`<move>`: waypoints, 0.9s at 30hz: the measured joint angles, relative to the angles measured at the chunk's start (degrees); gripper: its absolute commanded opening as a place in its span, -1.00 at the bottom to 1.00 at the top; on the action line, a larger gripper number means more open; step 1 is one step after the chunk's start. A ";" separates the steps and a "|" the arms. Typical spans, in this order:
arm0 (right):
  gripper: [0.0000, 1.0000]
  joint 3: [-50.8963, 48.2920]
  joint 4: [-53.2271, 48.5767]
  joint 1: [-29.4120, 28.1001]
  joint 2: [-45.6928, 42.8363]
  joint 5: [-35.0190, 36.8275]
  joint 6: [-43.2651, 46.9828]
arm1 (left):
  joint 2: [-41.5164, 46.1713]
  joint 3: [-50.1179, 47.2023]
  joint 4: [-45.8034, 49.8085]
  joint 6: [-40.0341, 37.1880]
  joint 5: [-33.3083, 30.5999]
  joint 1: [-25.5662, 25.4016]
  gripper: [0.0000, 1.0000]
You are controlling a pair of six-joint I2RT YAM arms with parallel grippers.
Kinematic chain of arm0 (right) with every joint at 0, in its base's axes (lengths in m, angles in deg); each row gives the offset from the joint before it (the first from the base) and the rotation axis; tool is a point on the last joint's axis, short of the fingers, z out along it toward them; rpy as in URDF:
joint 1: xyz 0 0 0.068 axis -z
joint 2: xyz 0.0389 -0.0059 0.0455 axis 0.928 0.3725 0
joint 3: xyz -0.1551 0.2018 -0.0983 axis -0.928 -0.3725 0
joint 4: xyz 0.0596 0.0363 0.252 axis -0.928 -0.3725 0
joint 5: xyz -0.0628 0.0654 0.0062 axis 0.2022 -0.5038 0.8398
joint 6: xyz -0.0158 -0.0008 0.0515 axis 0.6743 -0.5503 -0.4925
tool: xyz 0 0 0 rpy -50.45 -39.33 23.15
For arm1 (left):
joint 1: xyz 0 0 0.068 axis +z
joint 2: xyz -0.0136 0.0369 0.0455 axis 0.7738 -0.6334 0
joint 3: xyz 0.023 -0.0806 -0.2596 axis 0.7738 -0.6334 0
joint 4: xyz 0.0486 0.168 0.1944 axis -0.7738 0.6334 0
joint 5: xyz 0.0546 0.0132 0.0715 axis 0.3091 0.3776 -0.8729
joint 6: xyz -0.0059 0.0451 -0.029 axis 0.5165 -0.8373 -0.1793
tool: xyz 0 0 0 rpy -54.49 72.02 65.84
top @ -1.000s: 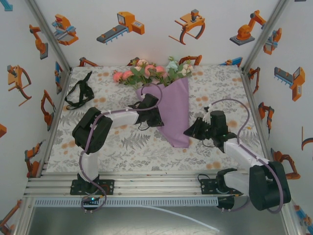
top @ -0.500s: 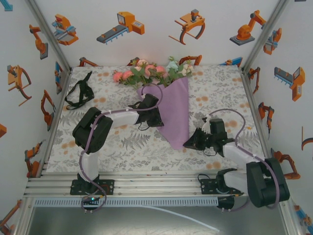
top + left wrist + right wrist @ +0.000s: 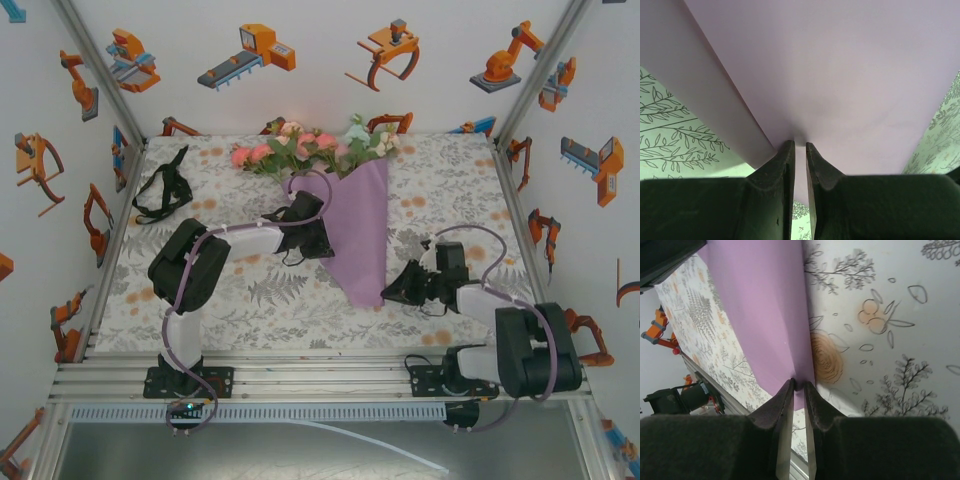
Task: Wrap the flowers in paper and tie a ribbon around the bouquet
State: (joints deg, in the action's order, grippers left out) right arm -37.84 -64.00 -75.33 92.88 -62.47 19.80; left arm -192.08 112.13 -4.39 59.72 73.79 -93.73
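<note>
The bouquet lies in the middle of the table, with pink, peach and cream flowers point(image 3: 305, 148) sticking out of the far end of a lilac paper point(image 3: 362, 215) cone. My left gripper point(image 3: 322, 238) is shut on the paper's left edge; in the left wrist view its jaws point(image 3: 800, 146) pinch the sheet point(image 3: 840, 75). My right gripper point(image 3: 388, 293) is at the cone's near tip, and its jaws point(image 3: 799, 386) are shut on the paper point(image 3: 760, 315) there. The black ribbon point(image 3: 163, 187) lies loose and looped at the far left, away from both grippers.
A floral-print cloth point(image 3: 260, 290) covers the table. White walls with robot stickers close in the left, back and right sides. An aluminium rail point(image 3: 300, 375) runs along the near edge by the arm bases.
My right gripper has come down and towards the near edge, to the cone's tip; the paper's lower end shifted slightly with it. The left arm has stayed put.
</note>
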 measured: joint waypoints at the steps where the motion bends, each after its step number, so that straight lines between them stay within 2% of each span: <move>1: -0.66 0.28 -1.51 -0.02 -2.47 0.48 0.20 | 0.00 0.00 -0.04 0.00 -0.02 0.02 -0.59; 4: -0.69 1.81 -3.06 -0.04 -8.55 1.18 0.07 | 0.00 0.00 -0.07 -0.15 -0.02 0.07 -0.59; 6: -0.72 3.06 -1.81 -0.39 -8.37 1.14 -0.46 | 0.00 0.00 -0.07 -0.20 0.00 0.07 -0.59; 14: -0.77 3.61 4.52 -1.51 8.04 1.14 -0.94 | 0.00 0.02 -0.02 -0.68 -0.24 0.52 -0.55; 17: -0.74 4.04 4.46 -1.53 8.63 0.98 -0.66 | 0.15 0.15 0.07 -1.03 -0.24 0.96 -0.34; 19: -0.67 5.99 0.76 -1.57 7.41 1.44 0.28 | 0.72 0.70 1.38 -1.46 -0.59 1.20 -0.20; 24: -0.60 15.37 -6.54 -1.62 2.08 4.42 2.40 | 3.80 4.76 7.30 -2.23 -1.75 2.51 -0.02; 27: -0.60 20.74 -8.04 -1.62 2.49 5.77 3.50 | 6.82 8.31 10.58 -2.91 -2.45 4.17 0.04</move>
State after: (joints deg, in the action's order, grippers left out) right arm -17.09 -72.04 -76.95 95.37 -56.70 23.29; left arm -185.26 120.44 6.18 56.81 71.34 -89.55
